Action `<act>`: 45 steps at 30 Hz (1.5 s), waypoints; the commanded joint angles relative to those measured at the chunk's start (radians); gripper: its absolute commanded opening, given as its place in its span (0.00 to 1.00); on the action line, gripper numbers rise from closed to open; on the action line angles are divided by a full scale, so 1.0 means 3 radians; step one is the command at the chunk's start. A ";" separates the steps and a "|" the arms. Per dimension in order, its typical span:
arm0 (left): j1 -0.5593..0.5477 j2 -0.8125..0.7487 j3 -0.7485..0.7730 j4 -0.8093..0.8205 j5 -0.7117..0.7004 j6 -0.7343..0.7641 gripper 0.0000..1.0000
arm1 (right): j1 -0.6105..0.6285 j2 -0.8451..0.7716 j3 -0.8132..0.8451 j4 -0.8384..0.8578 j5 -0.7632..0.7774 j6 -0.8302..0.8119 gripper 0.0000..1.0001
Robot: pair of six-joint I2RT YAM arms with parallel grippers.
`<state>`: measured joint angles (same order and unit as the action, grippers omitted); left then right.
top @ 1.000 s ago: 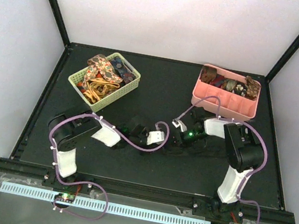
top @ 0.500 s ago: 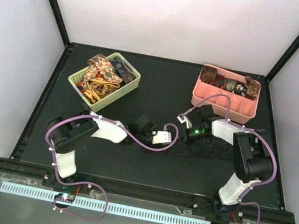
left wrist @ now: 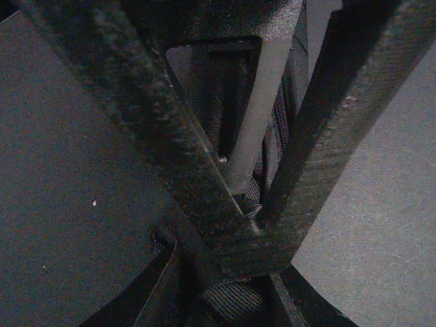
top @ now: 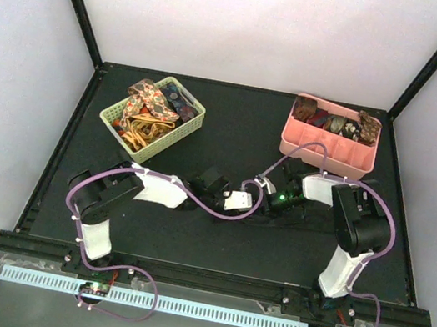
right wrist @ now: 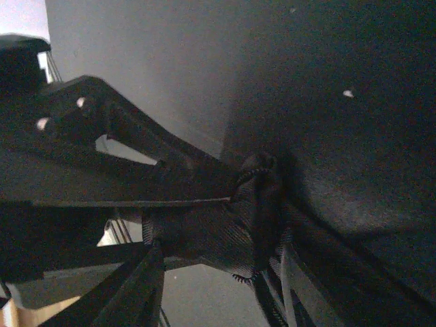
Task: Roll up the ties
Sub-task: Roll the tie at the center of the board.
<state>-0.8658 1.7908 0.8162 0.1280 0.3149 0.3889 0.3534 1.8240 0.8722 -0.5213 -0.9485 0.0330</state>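
Observation:
A dark striped tie (left wrist: 235, 300) is bunched at the middle of the mat, where both grippers meet. In the left wrist view my left gripper (left wrist: 259, 221) is shut on a fold of it, fabric showing between and below the fingers. The right wrist view shows the same tie (right wrist: 262, 197) as a loose coil between the spread fingers of my right gripper (right wrist: 223, 244), which is open. From above, the left gripper (top: 251, 198) and right gripper (top: 265, 190) nearly touch, and the dark tie barely shows against the black mat.
A green basket (top: 195, 117) with several loose patterned ties stands at the back left. A pink bin (top: 321, 156) holding rolled ties stands at the back right, just behind the right arm. Purple cables loop over both arms.
The right gripper's jaws have spread apart around the tie. The left gripper has turned a little; the right wrist has shifted slightly.

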 commanded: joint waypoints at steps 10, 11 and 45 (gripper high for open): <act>-0.0024 0.0084 -0.0005 -0.0340 -0.0180 0.0086 0.20 | -0.0001 0.0125 0.0015 0.0155 -0.0034 0.0045 0.24; -0.0024 0.0085 -0.0008 -0.0336 -0.0185 0.0089 0.20 | -0.0009 0.0131 0.0027 0.0144 -0.0023 0.0039 0.23; -0.0019 0.0189 0.0009 -0.0263 -0.0119 0.0113 0.21 | -0.0009 0.0053 0.0091 0.0178 -0.0073 0.0188 0.44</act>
<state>-0.8642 1.7981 0.8207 0.1310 0.3099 0.4007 0.3325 1.8671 0.8932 -0.4831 -0.9813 0.0681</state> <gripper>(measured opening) 0.251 0.424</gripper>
